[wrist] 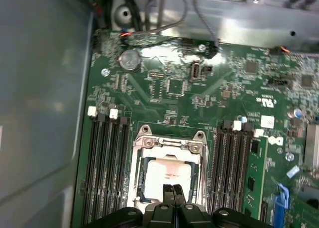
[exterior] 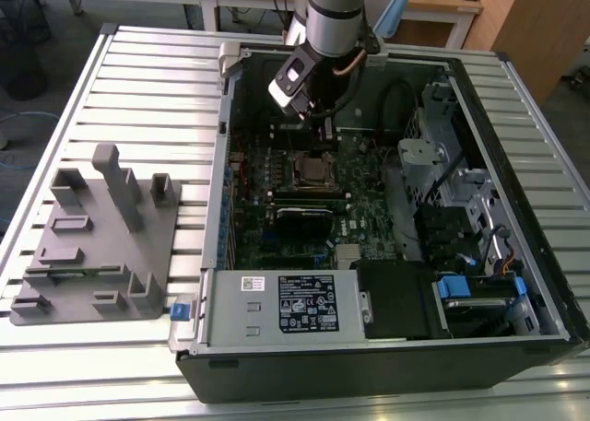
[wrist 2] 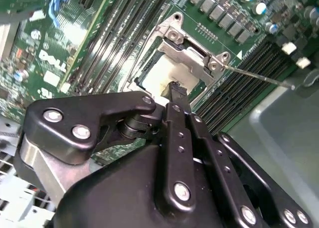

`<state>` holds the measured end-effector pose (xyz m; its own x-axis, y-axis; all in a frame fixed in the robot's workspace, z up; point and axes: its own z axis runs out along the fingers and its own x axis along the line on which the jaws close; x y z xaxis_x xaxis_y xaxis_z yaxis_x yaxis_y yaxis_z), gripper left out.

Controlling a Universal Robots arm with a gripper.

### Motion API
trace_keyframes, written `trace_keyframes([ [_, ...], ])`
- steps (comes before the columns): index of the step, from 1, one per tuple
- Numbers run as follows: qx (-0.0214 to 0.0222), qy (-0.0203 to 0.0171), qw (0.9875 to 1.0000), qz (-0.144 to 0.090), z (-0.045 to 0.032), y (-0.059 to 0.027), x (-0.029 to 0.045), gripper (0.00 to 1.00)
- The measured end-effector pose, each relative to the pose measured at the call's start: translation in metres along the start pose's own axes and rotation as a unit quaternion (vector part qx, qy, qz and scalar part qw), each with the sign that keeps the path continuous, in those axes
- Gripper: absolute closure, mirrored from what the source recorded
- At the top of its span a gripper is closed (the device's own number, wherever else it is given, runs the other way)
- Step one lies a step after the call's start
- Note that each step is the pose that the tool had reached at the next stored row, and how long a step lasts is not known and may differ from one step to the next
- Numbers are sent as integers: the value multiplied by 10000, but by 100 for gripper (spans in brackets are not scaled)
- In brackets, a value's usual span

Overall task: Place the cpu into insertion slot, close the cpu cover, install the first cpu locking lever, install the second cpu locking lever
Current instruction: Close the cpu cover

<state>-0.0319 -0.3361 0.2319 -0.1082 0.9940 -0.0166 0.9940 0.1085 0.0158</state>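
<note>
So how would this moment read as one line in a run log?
pincer: shut, tips above chip | chip: in socket | cover frame: down around chip | thin lever: sticking out

Silver-grey robot arm [exterior: 332,16] inside black computer case [exterior: 369,366], gripper [exterior: 319,137] just above silvery square insertion slot [exterior: 312,170]; grey plastic fixture [exterior: 92,237] alongside.

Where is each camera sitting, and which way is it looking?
Exterior view: off the arm, looking down into the open computer case; the arm and end effector show.
First wrist view: on the arm, looking past the end effector's tips at the cpu in the insertion slot.
Second wrist view: on the arm, behind the end effector's black body, facing the cpu.
Both wrist views share cpu and end effector.
</note>
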Motion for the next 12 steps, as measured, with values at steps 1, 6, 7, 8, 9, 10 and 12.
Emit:
trace_keyframes([
  [1,-1,1,10000,-90,2,0,0,89],
  [6,-9,8,9985,-548,10,0,0,89],
  [7,-11,10,9980,-634,11,0,0,89],
  [8,-12,11,9974,-727,13,0,0,89],
  [9,-14,13,9966,-822,14,0,0,89],
  [10,-15,14,9958,-911,16,0,0,89],
  [12,-18,17,9940,-1090,18,0,0,89],
])
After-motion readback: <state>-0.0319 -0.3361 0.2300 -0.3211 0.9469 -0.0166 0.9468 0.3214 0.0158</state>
